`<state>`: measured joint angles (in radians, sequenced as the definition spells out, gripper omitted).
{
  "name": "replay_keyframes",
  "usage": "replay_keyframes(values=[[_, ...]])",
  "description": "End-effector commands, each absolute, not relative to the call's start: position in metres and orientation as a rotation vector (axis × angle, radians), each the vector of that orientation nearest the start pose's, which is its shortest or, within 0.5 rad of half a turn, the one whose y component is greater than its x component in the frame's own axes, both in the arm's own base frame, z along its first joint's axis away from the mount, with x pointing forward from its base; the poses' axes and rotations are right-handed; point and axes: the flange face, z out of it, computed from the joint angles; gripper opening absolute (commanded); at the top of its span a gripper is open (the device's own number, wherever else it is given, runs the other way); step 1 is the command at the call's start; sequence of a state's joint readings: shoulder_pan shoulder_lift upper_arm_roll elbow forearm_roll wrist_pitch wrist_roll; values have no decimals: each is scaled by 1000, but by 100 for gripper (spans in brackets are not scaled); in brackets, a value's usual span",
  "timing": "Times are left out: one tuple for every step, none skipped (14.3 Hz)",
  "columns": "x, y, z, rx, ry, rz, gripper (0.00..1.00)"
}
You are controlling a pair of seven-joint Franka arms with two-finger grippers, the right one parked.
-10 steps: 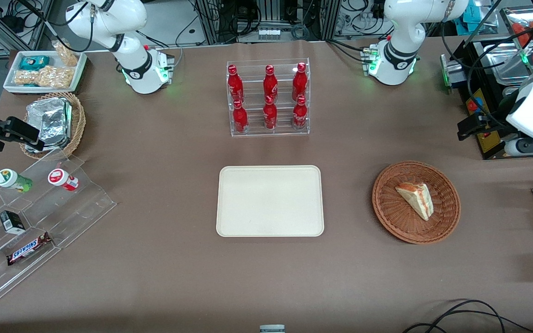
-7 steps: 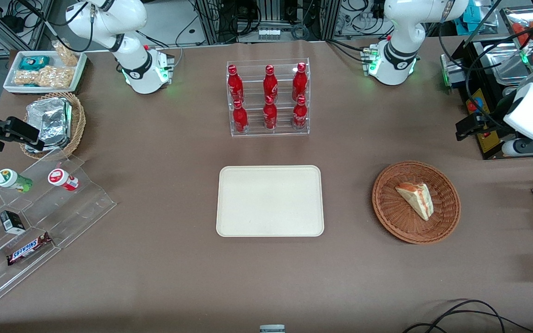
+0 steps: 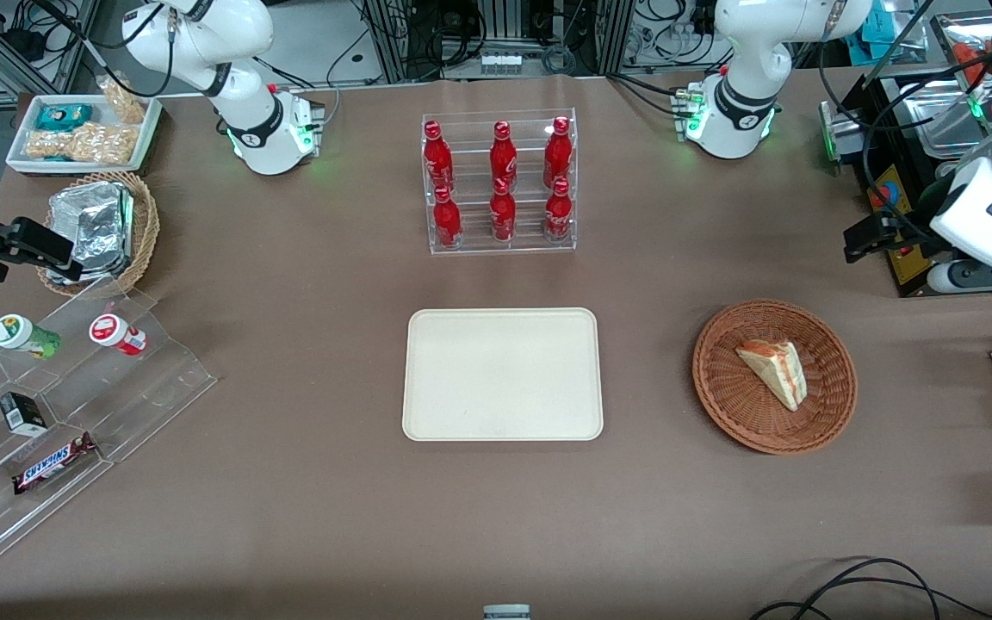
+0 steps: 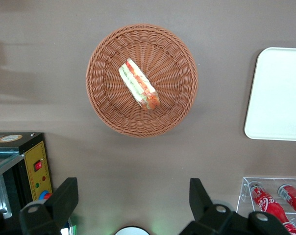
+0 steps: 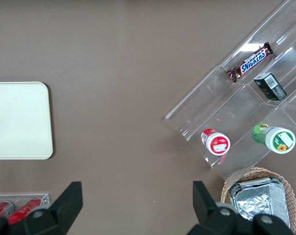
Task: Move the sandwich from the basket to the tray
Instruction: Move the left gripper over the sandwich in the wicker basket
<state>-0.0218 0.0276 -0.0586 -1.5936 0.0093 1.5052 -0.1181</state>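
Brown "SNICKERS" bar on clear rack; jaws gape wide, empty, above basket.

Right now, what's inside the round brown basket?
One sandwich lies in the basket; the weave under it is hidden. The open gripper hangs high above, farther from the front camera.

Pretty clearly a robotics lab set up like a mock snack shop. White robot arms are bolted to a brown-covered worktop, with cable tangles and aluminium framing along its edge farthest from the front camera. Shop-style props sit around: a clear rack of red soda bottles and acrylic display steps with a Snickers bar.
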Motion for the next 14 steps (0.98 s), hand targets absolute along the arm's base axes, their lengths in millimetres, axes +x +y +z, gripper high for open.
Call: replay_keyframes(values=[[554, -48, 574, -3100, -35, 231, 100], [558, -48, 554, -3094, -39, 278, 100], [563, -48, 532, -3087, -40, 318, 100], [569, -47, 503, -3082, -43, 354, 100], [573, -46, 473, -3082, -67, 366, 100], [579, -45, 446, -3082, -110, 352, 100], [584, -44, 419, -3079, -175, 346, 100], [588, -41, 393, -3075, -251, 327, 100], [590, -42, 374, -3073, -293, 315, 100], [593, -39, 358, -3073, -326, 296, 100], [595, -38, 351, -3069, -356, 291, 100], [597, -36, 342, -3053, -440, 301, 100], [600, -35, 340, -3026, -585, 269, 100], [601, -35, 331, -2982, -773, 237, 100]])
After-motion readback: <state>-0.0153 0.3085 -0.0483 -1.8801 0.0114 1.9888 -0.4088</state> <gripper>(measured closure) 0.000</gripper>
